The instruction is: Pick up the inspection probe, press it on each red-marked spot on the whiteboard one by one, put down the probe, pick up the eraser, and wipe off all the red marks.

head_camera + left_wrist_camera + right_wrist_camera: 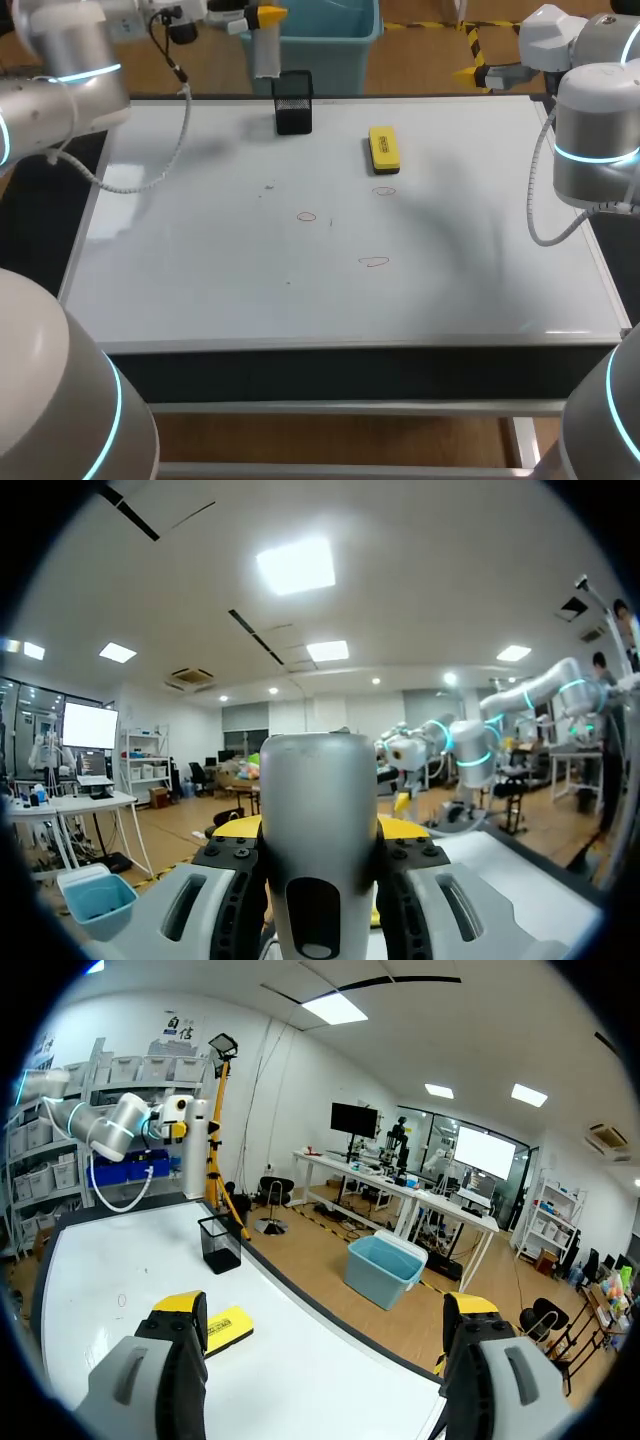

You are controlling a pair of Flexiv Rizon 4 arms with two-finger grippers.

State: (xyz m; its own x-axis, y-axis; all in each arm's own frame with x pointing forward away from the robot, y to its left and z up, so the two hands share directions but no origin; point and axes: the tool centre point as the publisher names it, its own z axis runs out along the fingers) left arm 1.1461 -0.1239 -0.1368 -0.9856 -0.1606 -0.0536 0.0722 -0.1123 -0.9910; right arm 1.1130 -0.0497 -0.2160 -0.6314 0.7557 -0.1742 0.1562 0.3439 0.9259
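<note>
**Head view.** The white whiteboard (200,290) covers the table. It carries three small red marker loops:
- a central red mark (306,216)
- a far red mark (384,191) at 2 o'clock from the central one
- a near red mark (374,262) at 5 o'clock from the central one

The yellow block eraser (384,149) lies flat just at 12 o'clock of the far red mark, parked within reach for the wiping step. The black mesh pen cup (293,102) stands at the board's far edge. My left gripper (262,22) comes in from 10 o'clock and hangs above that edge, at 11 o'clock of the cup. It carries the grey cylindrical inspection probe (265,52) nose-down, raised well clear of the board, I judge for carrying to the marks. My right arm (595,140) waits at 3 o'clock, off the working area.

**Left wrist view.** The probe (318,840) stands between my fingers, which clamp it from both sides. The yellow tips (240,827) show just behind it.

**Right wrist view.** My right gripper (325,1310) is spread wide and holds nothing. The eraser (228,1328) lies on the board just beyond one finger, with the cup (220,1243) farther ahead. I judge this arm is kept idle for the eraser.
</note>
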